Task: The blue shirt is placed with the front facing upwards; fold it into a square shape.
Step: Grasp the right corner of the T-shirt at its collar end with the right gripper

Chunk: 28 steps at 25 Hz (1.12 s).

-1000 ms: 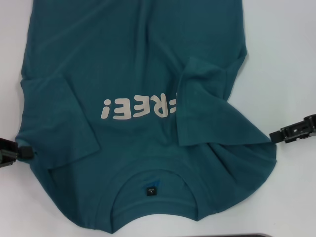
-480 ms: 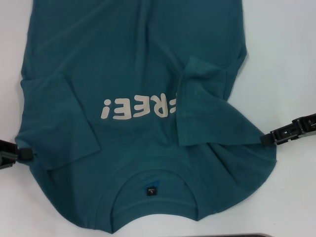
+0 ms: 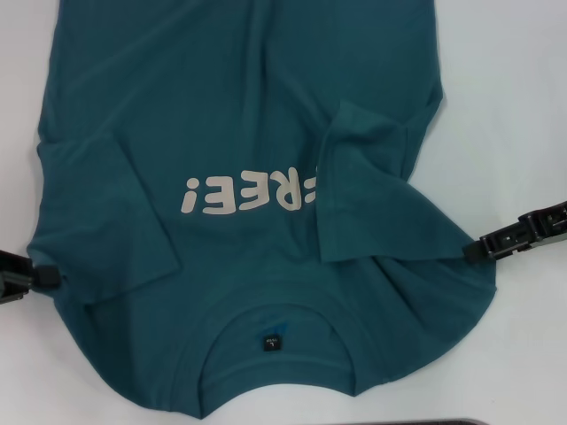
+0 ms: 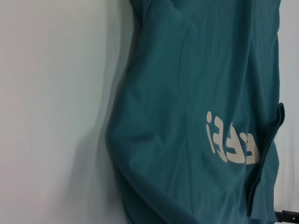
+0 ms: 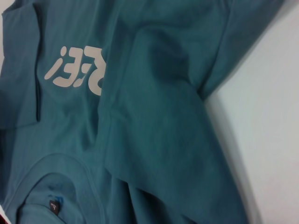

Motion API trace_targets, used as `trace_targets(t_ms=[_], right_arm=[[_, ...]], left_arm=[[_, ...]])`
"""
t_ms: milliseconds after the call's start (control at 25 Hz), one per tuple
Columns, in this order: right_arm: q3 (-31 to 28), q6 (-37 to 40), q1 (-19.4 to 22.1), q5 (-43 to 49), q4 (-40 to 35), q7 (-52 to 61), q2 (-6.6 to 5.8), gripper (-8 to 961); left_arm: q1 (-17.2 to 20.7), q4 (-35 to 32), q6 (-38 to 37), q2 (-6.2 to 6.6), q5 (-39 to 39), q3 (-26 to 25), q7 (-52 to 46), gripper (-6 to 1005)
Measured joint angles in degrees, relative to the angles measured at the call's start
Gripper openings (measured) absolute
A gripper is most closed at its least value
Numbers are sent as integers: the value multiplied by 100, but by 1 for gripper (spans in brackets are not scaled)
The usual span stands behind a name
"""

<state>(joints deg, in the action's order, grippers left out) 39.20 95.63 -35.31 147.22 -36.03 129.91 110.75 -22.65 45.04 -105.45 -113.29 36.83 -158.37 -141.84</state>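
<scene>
A pale desk [image 3: 523, 106] carries the blue shirt [image 3: 239, 115], spread front-up and filling most of the head view, its collar at the near edge and its hem running off the far side. Both short sleeves lie folded inward over the body: the left sleeve [image 3: 106, 221] flat along the left side, the right sleeve [image 3: 363, 186] rumpled and covering the end of the pale block lettering [image 3: 244, 193], which reads upside down across the chest. The round ribbed collar [image 3: 275, 310] curves near the front edge, with a small black neck label [image 3: 268, 342] inside it. The right gripper [image 3: 485, 245] reaches in from the right and touches the shirt's right edge near the shoulder; whether it has pinched the cloth or stands parted cannot be told. The left gripper [image 3: 44, 277] sits at the shirt's left edge near the shoulder, its state likewise impossible to tell. A dark strip [image 3: 443, 422] shows at the nearest edge of the view.
</scene>
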Motion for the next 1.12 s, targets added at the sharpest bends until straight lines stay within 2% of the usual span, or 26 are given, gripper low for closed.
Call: trace_targets(t_ms=[480,1120], right_arm=[[88,-13,-115,176,32,31,69,745],[104,173,-168,98,44,-16,78,744]], left_arm=[[-30,-4,7,7,0,0,-7,7],[-48,-13,16,9,18,-9,-28,7]])
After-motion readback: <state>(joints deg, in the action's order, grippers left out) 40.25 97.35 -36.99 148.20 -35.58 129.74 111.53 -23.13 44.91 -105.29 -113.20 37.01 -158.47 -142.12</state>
